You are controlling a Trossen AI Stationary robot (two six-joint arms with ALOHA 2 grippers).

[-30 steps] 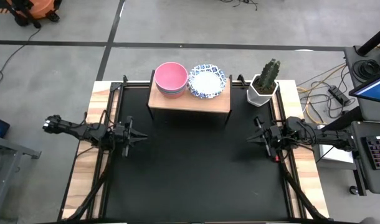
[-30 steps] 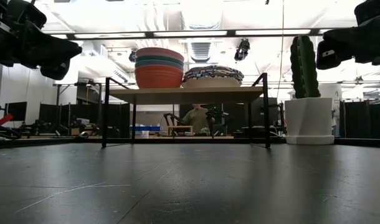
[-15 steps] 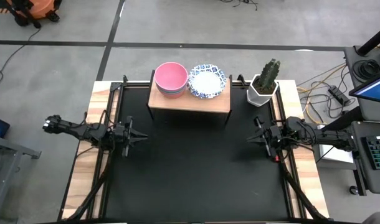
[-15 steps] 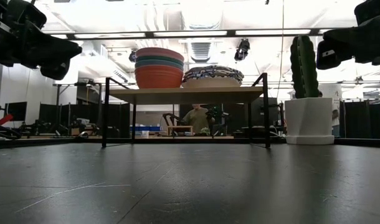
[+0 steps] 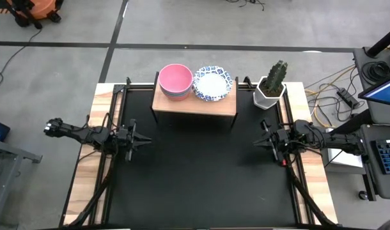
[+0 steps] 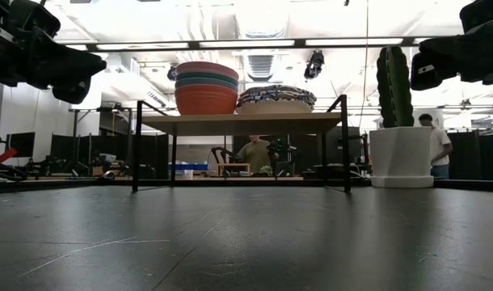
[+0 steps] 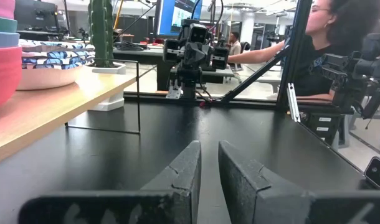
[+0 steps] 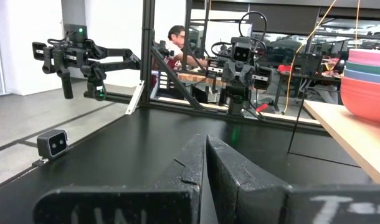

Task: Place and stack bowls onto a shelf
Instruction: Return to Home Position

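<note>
On the light wood shelf (image 5: 195, 103) at the table's far edge rest two stacks of bowls. The plain stack (image 5: 176, 80) has a pink bowl on top and stands on the shelf's left half. The blue-patterned white stack (image 5: 213, 83) stands on the right half. In the low view the plain stack (image 6: 206, 89) and the patterned stack (image 6: 275, 99) sit side by side on the board (image 6: 242, 123). My left gripper (image 5: 141, 142) hovers slightly open at the table's left side, my right gripper (image 5: 261, 142) shut at its right side; both are raised and point inward.
A white hexagonal cactus pot (image 5: 270, 88) stands on the table right of the shelf. The black tabletop (image 5: 201, 172) stretches between the arms. People show beyond the table: one far off (image 6: 254, 153), one behind the pot (image 6: 432, 144), one beside the right arm (image 7: 330, 37).
Neither arm nor any bowl has moved. In the low view a person has come into sight behind the cactus pot.
</note>
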